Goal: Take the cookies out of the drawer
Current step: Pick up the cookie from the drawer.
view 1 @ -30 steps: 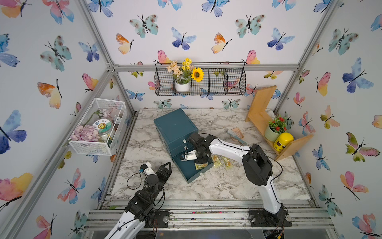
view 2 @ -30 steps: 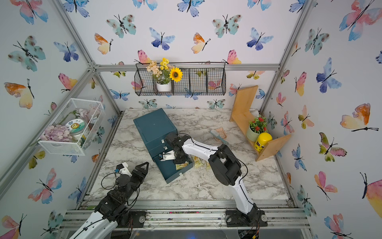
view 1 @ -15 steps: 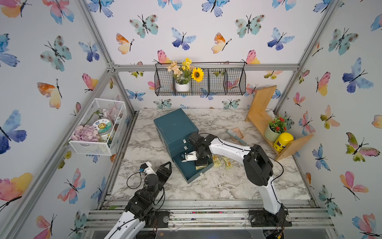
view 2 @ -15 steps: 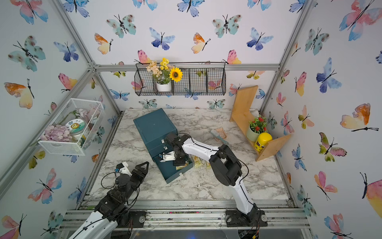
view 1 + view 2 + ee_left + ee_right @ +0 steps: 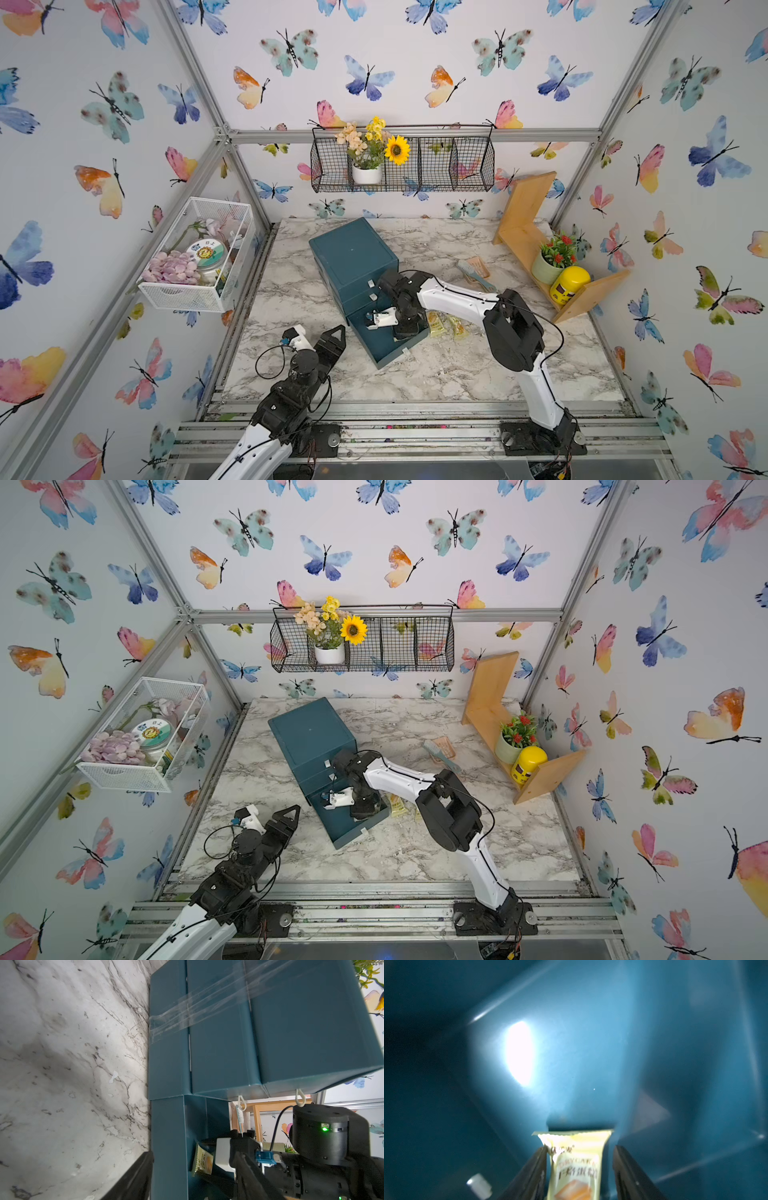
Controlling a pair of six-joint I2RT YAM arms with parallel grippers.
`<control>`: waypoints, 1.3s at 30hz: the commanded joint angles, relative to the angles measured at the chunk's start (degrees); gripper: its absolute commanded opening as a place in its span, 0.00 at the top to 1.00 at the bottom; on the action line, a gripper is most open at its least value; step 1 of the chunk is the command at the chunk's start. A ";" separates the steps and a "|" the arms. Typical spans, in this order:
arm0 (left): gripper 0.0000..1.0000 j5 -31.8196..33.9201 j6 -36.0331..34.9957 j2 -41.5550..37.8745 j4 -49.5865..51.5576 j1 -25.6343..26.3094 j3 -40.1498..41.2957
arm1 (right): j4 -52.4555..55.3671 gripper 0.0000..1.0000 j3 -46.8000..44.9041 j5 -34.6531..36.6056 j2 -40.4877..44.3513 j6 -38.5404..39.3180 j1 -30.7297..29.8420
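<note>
The cookies (image 5: 446, 326) lie in part on the marble table (image 5: 457, 374) just outside the open drawer (image 5: 390, 357), one yellow cookie (image 5: 575, 1167) stands inside the drawer between the parted fingers of the right gripper (image 5: 579, 1149), and the left gripper (image 5: 330, 343), also parted and empty, hangs near the drawer.

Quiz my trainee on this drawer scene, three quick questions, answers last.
1. True or false: the right gripper is shut tight on the yellow cookie packet.
2. The cookies already out lie: A) on the marble table beside the drawer; B) in the wire basket; C) on the wooden shelf.
3. Which drawer of the teal cabinet is pulled out?
Key: 1 false, jaws apart; 2 A; 3 the bottom one.
</note>
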State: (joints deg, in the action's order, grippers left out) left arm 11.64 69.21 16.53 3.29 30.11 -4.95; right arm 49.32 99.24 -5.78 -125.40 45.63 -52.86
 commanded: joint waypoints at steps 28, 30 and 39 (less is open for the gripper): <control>0.34 -0.63 -0.85 0.08 -0.46 -0.22 -0.89 | -17.28 0.47 -6.02 -3.24 4.45 -10.67 -0.31; 0.34 -0.72 -1.02 0.16 -0.74 -0.21 -0.85 | -17.13 0.43 -7.46 -1.81 6.16 -11.00 -0.29; 0.34 -1.36 -2.00 1.31 -2.10 -0.17 -1.29 | -13.07 0.36 -7.73 1.34 5.94 -12.18 -0.22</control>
State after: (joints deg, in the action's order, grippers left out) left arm 11.62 68.60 17.54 2.52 30.11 -4.93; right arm 34.28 91.70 -6.42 -119.04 34.76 -52.86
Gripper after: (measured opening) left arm 0.664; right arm 0.638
